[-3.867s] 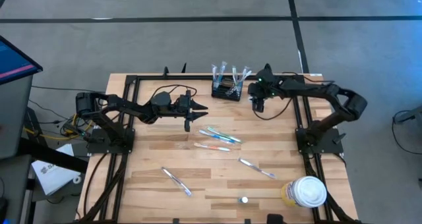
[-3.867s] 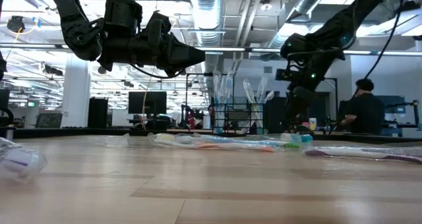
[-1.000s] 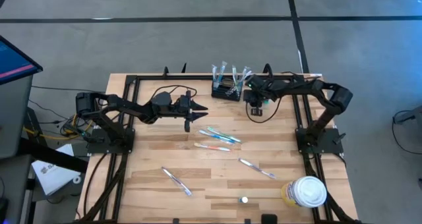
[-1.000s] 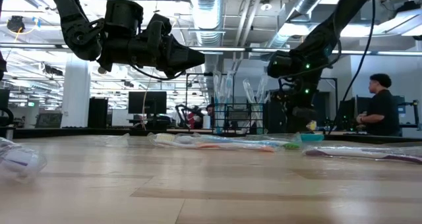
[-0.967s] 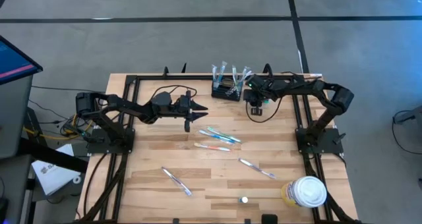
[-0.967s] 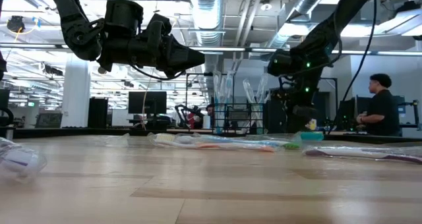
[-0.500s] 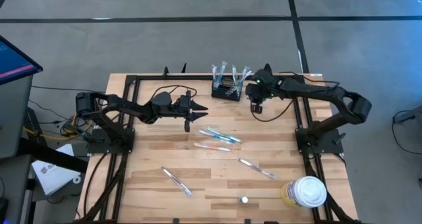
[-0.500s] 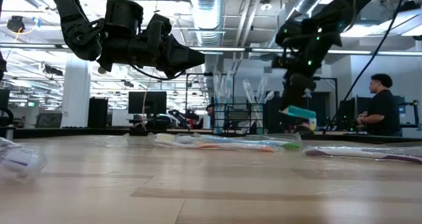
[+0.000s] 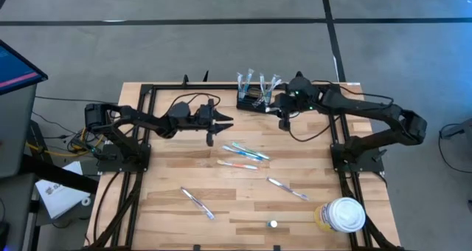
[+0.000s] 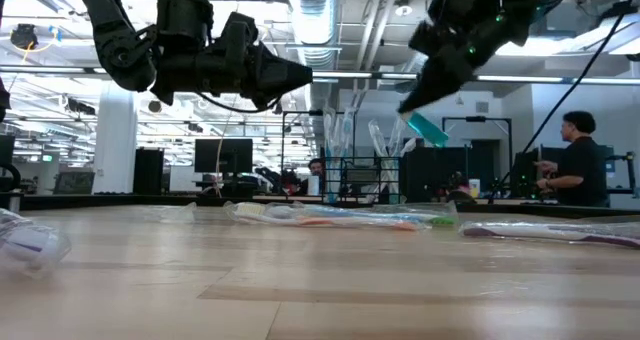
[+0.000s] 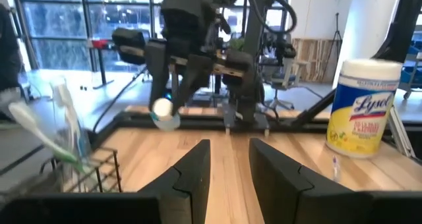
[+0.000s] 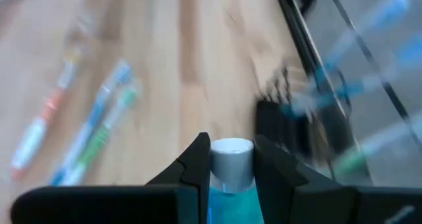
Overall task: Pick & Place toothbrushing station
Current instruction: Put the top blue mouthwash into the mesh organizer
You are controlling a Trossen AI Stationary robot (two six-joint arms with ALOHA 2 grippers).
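Note:
The toothbrushing station (image 9: 253,100), a small black wire-mesh holder with wrapped toothbrushes standing in it, sits on the table near the far edge; it also shows in the low view (image 10: 362,176). My right gripper (image 9: 283,117) hangs just right of it, high above the table, shut on a small blue tube (image 10: 428,130) with a white cap. My left gripper (image 9: 223,123) hovers open and empty left of the station, above the table (image 11: 229,153). My right gripper pinches the blue tube by its white cap (image 12: 231,184) between its two fingers. The blue body sticks out past the fingertips. The tube is lifted clear of the table and slants in the low view.
Several wrapped toothbrushes lie on the wood: three at mid-table (image 9: 245,151), one toward the right (image 9: 287,188), one near the front left (image 9: 198,204). A white-lidded yellow wipes tub (image 9: 341,215) stands at the near right corner. Black frame rails (image 9: 339,125) run along the table's sides.
My right gripper has risen from the table beside the station, taking the blue tube with it. The tube, which lay low near the tabletop a second ago, now hangs tilted high above it. The gripper has also drifted slightly toward the station.

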